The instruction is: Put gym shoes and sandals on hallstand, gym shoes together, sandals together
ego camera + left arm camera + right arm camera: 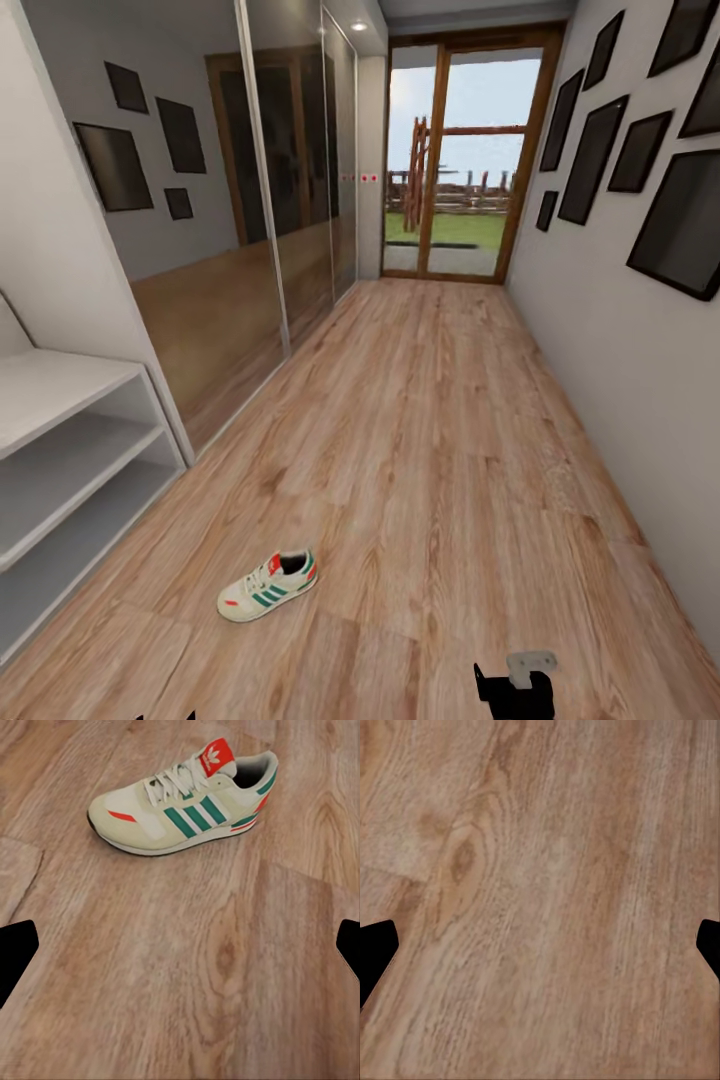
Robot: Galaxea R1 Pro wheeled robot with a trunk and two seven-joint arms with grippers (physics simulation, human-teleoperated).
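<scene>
Currently: one gym shoe (267, 586) on corridor floor (430, 450) | left tool (180, 949) spread, empty | right tool (540, 952) spread, empty

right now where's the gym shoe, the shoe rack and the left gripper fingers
gym shoe (268, 586), head view, on its green side stripes.
shoe rack (60, 385), head view, on its bare top board.
left gripper fingers (15, 952), left wrist view, on one dark fingertip.

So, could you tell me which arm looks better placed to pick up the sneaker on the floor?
The left arm, probably. The sneaker lies on the robot's left side, and the left gripper is open over the floor with the shoe just ahead of it. The right gripper faces bare planks.
</scene>
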